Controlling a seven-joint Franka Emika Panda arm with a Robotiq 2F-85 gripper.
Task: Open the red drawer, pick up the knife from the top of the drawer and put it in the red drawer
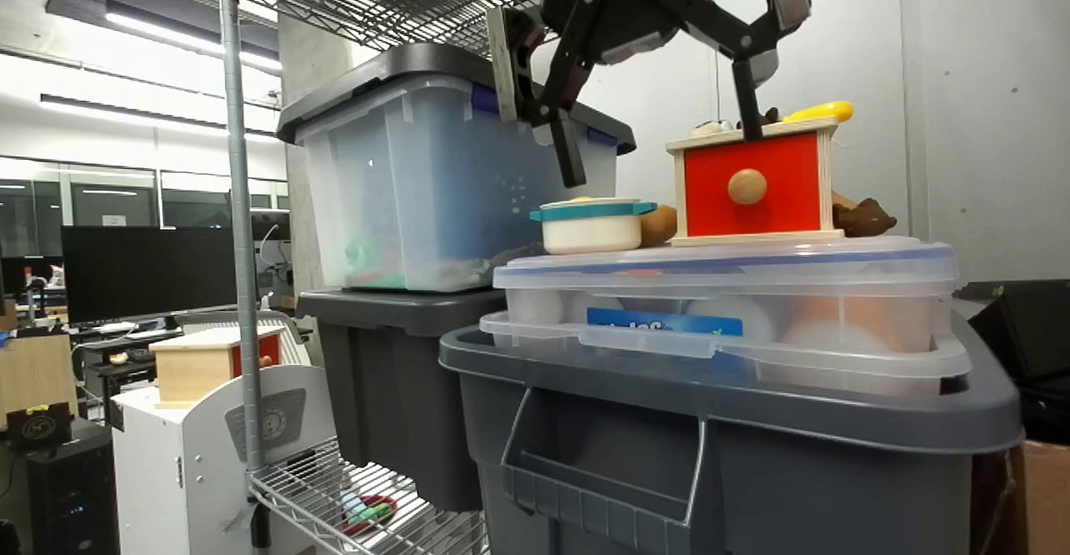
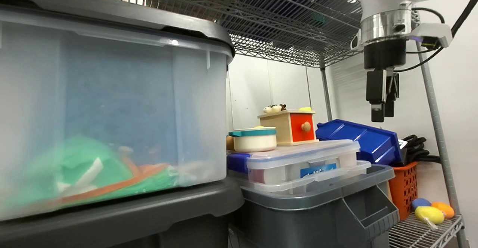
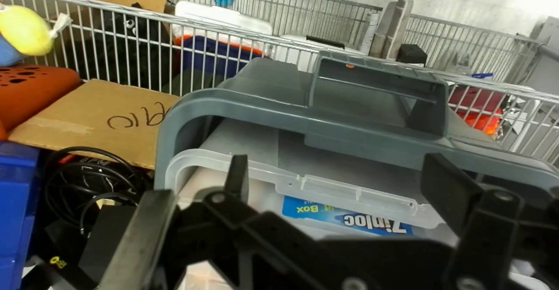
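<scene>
"Why did the red drawer (image 1: 786, 183) stand shut, knob (image 1: 746, 186) toward the front edge of the tabletop (image 1: 903, 269)?"

"Probably so it could slide straight out; the yellow knife (image 1: 821, 112) lay on its top, within easy reach."

"And the pincer (image 1: 663, 159)?"

"Released, spread wide around nothing. It hung high and well apart from the drawer, presumably to line up with the knob first."

Toward two o'clock in an exterior view, you have the red drawer (image 1: 787, 191), plain red with a tan knob (image 1: 747, 186), and the yellow knife (image 1: 823, 112). Toward one, your gripper (image 1: 660, 144) is black and silver-grey. In an exterior view, your four o'clock basket (image 2: 404, 190) is orange, patterned with holes.
</scene>
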